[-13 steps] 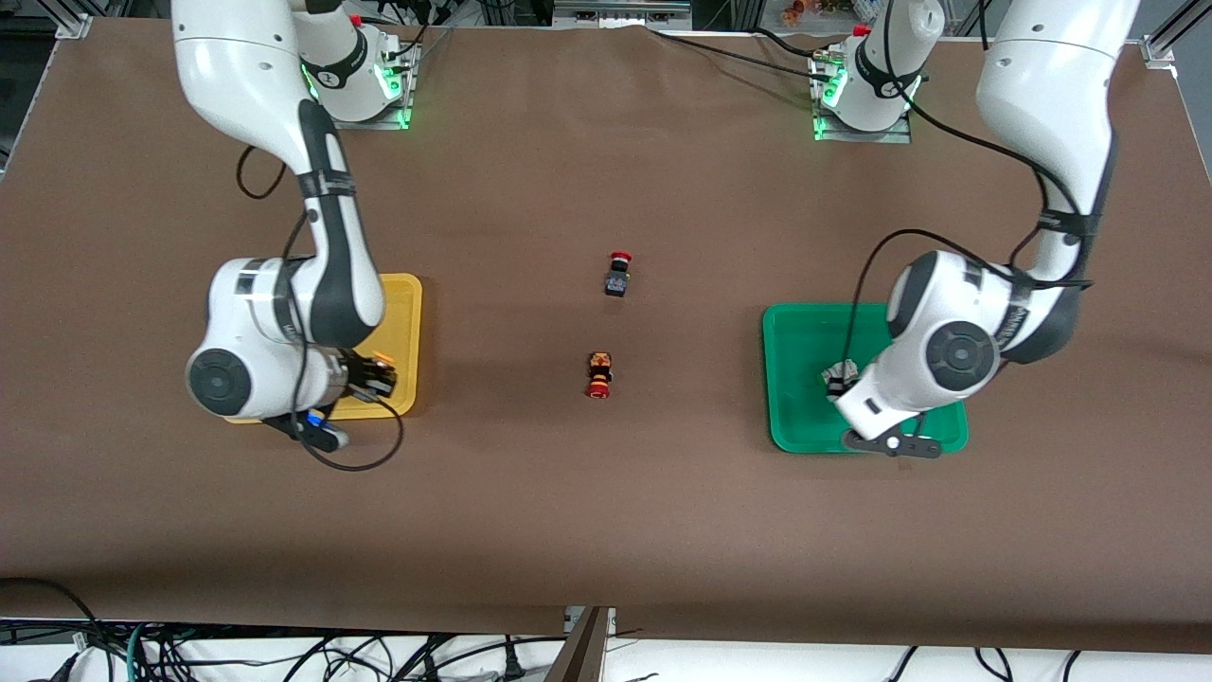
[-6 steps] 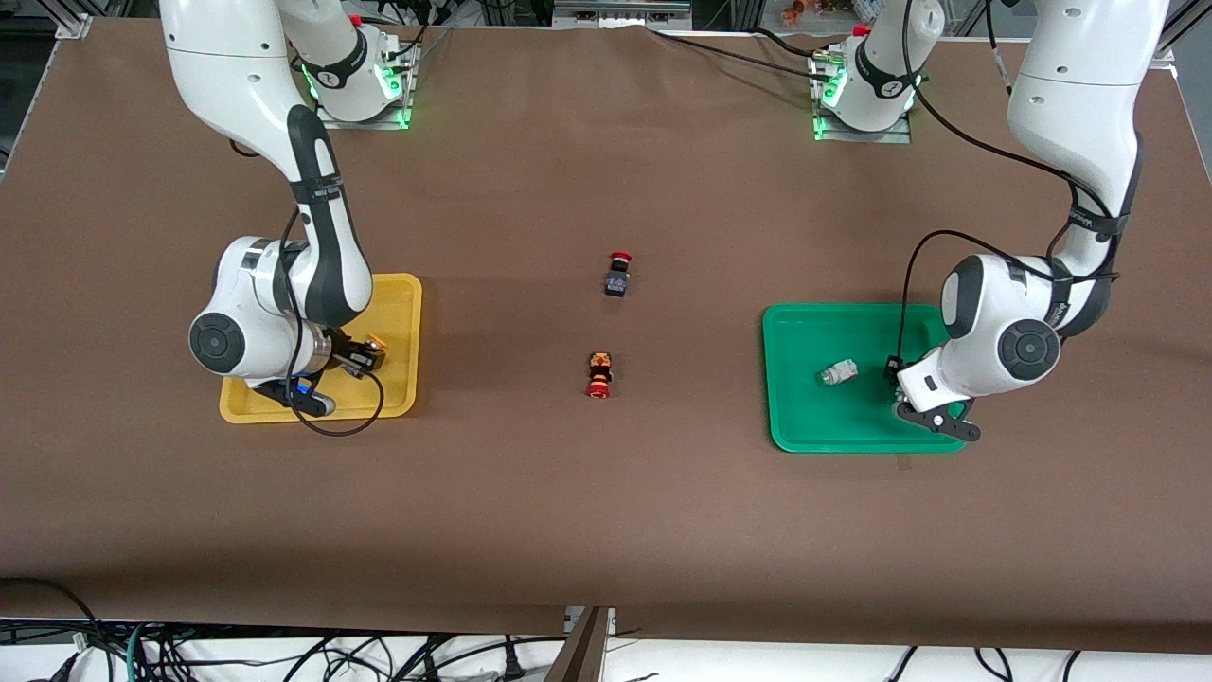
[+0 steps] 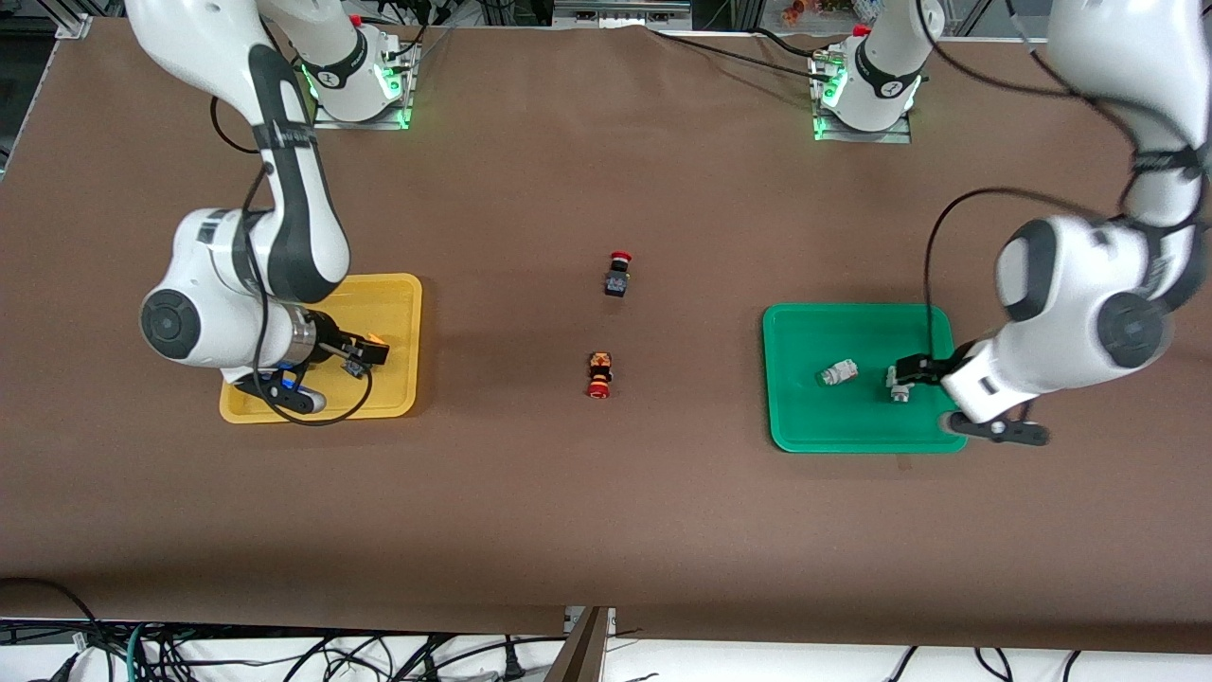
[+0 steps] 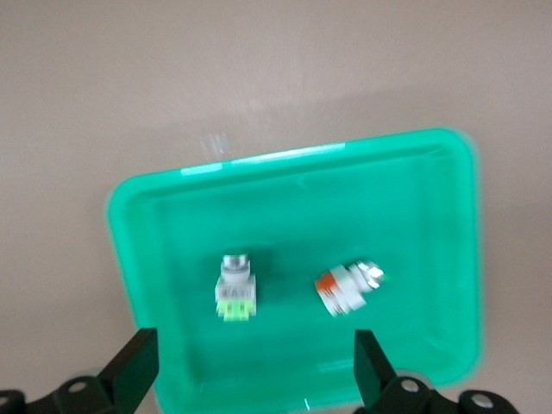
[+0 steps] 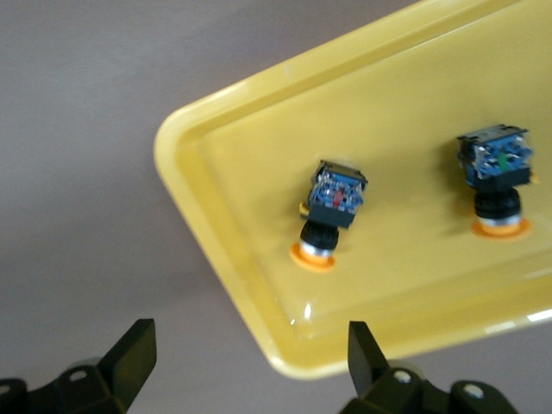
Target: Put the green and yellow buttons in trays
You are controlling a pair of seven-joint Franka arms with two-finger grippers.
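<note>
Four buttons lie in their trays; both grippers hang empty above them.

The green tray (image 3: 857, 426) holds two white-silver green buttons (image 4: 235, 288) (image 4: 347, 285); the left gripper (image 4: 250, 366), spread wide, hangs at its 3 o'clock end. The yellow tray (image 3: 393, 294) holds two yellow-capped buttons (image 5: 331, 213) (image 5: 496, 178), the right gripper (image 5: 246, 366) wide above. Two red-capped switches (image 3: 617, 273) (image 3: 598, 374) lie between the trays.

A robotics lab: two white robot arms (image 3: 284, 199) bolted to green-lit base plates (image 3: 365, 95) on a brown-covered table (image 3: 606, 530), aluminium framing (image 3: 71, 24) at the corner, black cables (image 3: 237, 654) tangled beneath the edge.
</note>
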